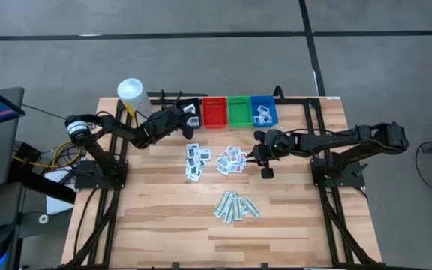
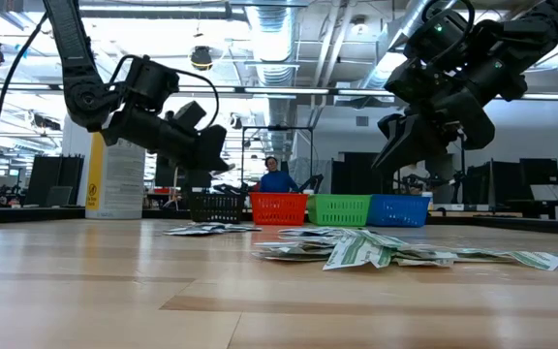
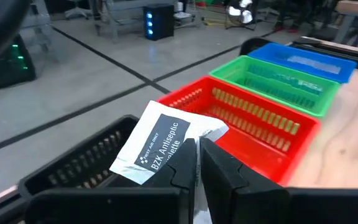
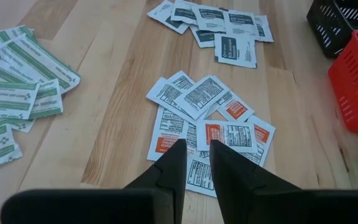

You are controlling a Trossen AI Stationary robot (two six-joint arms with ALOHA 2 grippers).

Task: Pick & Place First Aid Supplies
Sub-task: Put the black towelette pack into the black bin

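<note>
The left gripper hovers over the black bin at the table's far edge, its fingers pinched tight on a white wipe packet with dark print. The right gripper hangs just above the pile of red-printed packets, fingers narrowly apart and holding nothing. Dark-printed packets and green strips lie loose on the wooden table.

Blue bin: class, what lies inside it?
In the blue bin, the high view shows white packets with dark print lying on its floor. How many there are, or whether anything lies beneath them, cannot be seen.
</note>
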